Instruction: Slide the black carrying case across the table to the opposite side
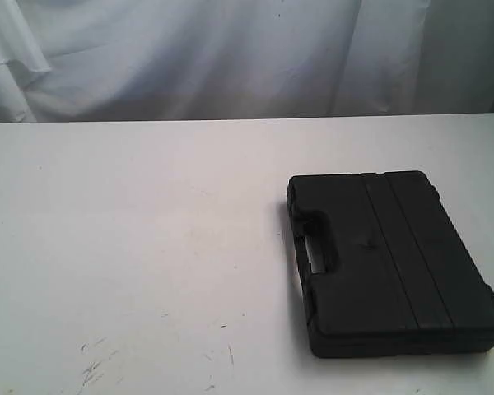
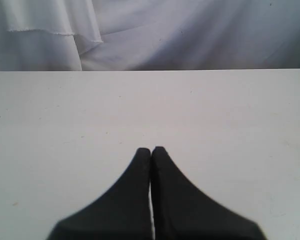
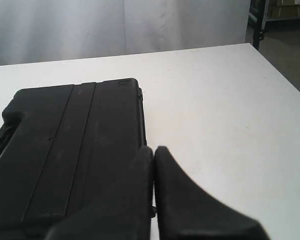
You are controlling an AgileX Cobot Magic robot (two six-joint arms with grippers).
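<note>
The black carrying case (image 1: 391, 259) lies flat on the white table (image 1: 148, 247) at the right, its handle cut-out facing left. Neither gripper shows in the exterior view. In the right wrist view the case (image 3: 65, 150) fills the lower left, and my right gripper (image 3: 154, 150) is shut and empty, hovering short of the case, on its near side. My left gripper (image 2: 151, 151) is shut with nothing in it above bare tabletop (image 2: 215, 125); the case is out of that view.
White cloth (image 1: 230, 49) hangs behind the table's far edge. Dark scuff marks (image 1: 95, 366) sit near the front left. The table's right edge (image 3: 285, 85) drops off to a dark floor with a metal frame (image 3: 260, 22).
</note>
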